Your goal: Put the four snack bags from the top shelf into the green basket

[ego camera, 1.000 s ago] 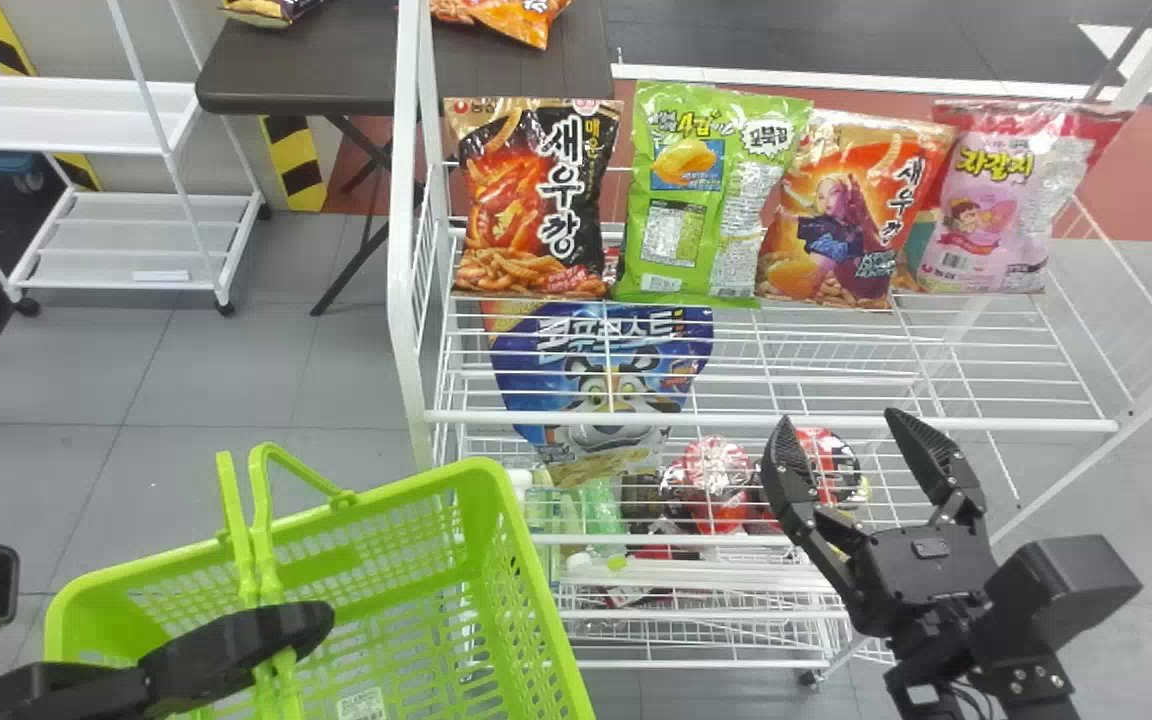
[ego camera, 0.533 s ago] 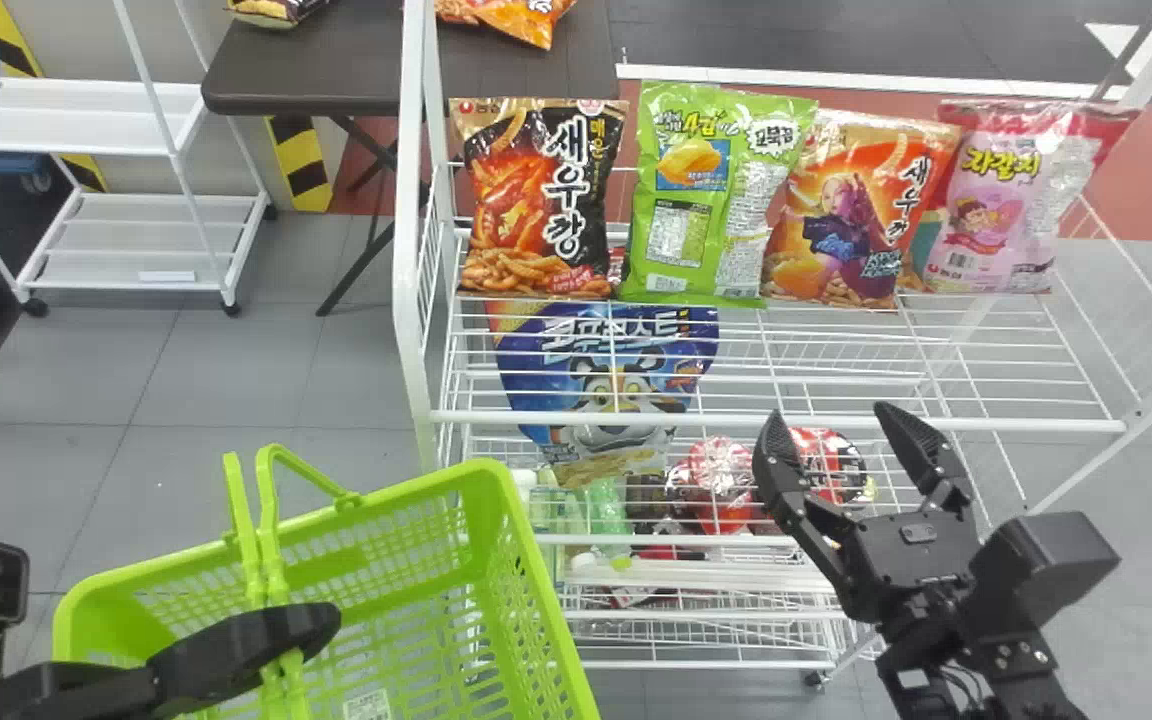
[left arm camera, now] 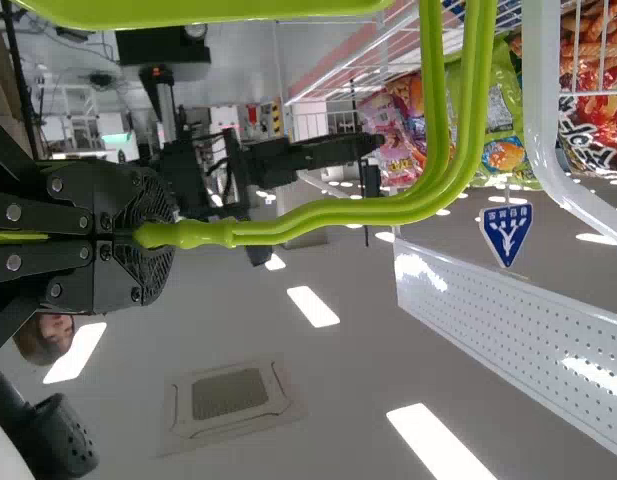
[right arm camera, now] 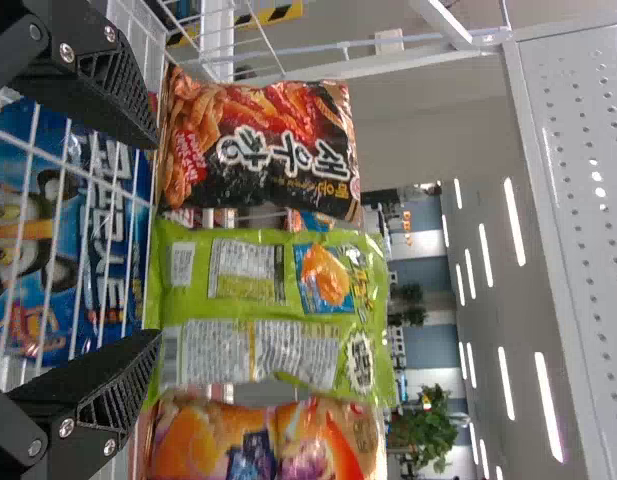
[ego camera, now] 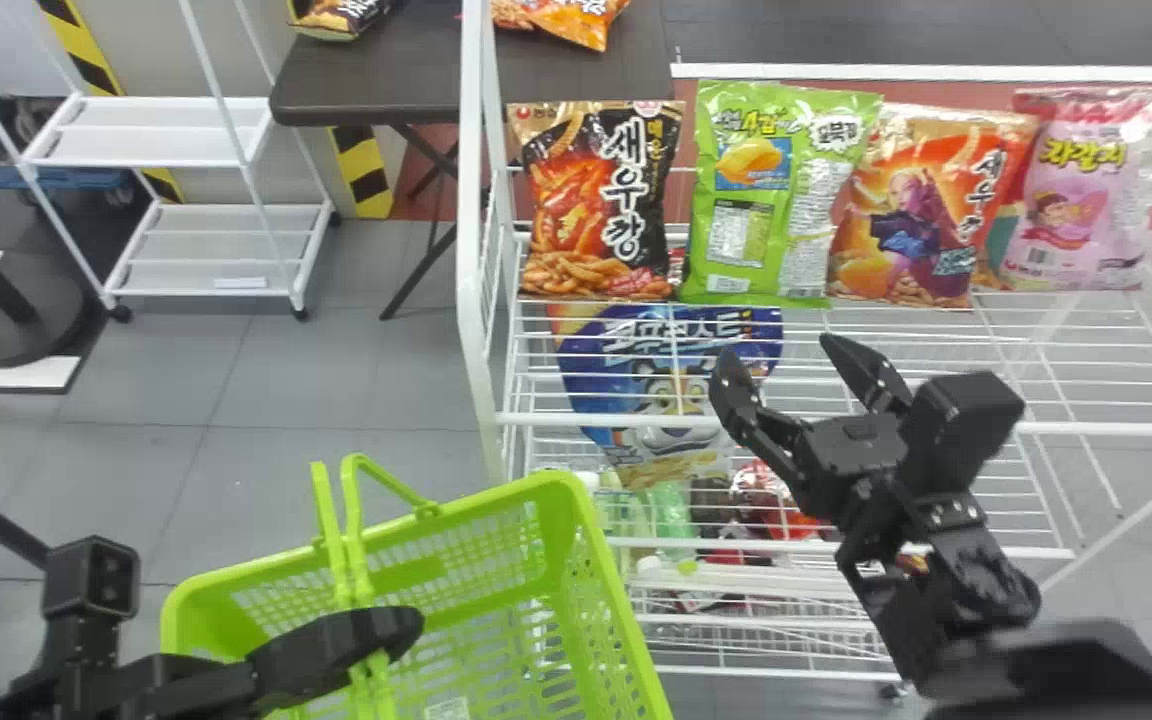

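Spread wide, the right pincer (ego camera: 776, 350) has swung in over the top shelf's (ego camera: 1086, 429) front edge, nearing the snack bags (ego camera: 776, 205) along its back edge: grabbing looks next. The left pincer (left arm camera: 156, 236) clamps the basket handle (left arm camera: 263, 232).

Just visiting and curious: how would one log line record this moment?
Right end effector open and empty | left end effector gripping basket handles | four snack bags on top shelf

The basket (ego camera: 626, 610) is green, the table (ego camera: 366, 85) dark brown
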Robot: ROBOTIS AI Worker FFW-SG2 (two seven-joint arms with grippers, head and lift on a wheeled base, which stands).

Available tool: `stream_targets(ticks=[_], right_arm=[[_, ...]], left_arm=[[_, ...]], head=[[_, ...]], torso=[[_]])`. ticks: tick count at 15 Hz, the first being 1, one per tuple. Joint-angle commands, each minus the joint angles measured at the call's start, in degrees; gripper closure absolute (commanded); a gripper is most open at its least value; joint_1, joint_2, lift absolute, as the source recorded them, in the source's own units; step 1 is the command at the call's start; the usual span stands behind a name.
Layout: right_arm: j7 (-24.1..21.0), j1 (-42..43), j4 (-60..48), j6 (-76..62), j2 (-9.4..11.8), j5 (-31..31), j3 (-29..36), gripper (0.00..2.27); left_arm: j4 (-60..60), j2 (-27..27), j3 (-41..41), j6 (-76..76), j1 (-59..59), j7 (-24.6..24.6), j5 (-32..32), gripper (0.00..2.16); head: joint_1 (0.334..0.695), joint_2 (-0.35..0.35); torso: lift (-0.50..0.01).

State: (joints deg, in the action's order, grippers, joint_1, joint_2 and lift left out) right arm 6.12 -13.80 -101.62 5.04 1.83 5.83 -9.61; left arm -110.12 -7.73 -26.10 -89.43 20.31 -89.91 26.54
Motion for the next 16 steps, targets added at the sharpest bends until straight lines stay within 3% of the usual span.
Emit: stream_targets(ticks=[1,3,7,9,16], right_arm=[[-0.1,6.9,5.5,0.9,-1.1,0.3,-3.2,0.17],[-0.3,13.1,12.2,0.9,-1.6,0.6,-4.6,0.17],[-0.3,22.7,23.7,-1.2,-1.9,1.5,-6.6,0.17],[1.3,27.9,31.2,-4.9,-1.9,4.6,-8.0,0.17],[3.7,39.4,48.4,-9.8,-1.9,3.9,-9.9,0.21]], left_arm=[[0.9,0.0,0.0,-0.6,0.1,-0.7,0.0,2.15],[1.0,0.0,0.0,-0.6,0.1,-0.7,0.0,2.15],[1.7,-0.1,0.3,-0.6,0.1,-0.7,0.0,2.15],[2.3,-0.4,0.4,-0.6,0.0,-0.7,0.0,2.15],[3.0,-0.7,0.3,-0.6,0.2,-0.7,0.0,2.15]], head=[[0.695,0.084],[0.695,0.14],[0.695,0.176],[0.695,0.176],[0.695,0.186]], torso=[[0.0],[0.0],[0.0],[0.0],[0.0]])
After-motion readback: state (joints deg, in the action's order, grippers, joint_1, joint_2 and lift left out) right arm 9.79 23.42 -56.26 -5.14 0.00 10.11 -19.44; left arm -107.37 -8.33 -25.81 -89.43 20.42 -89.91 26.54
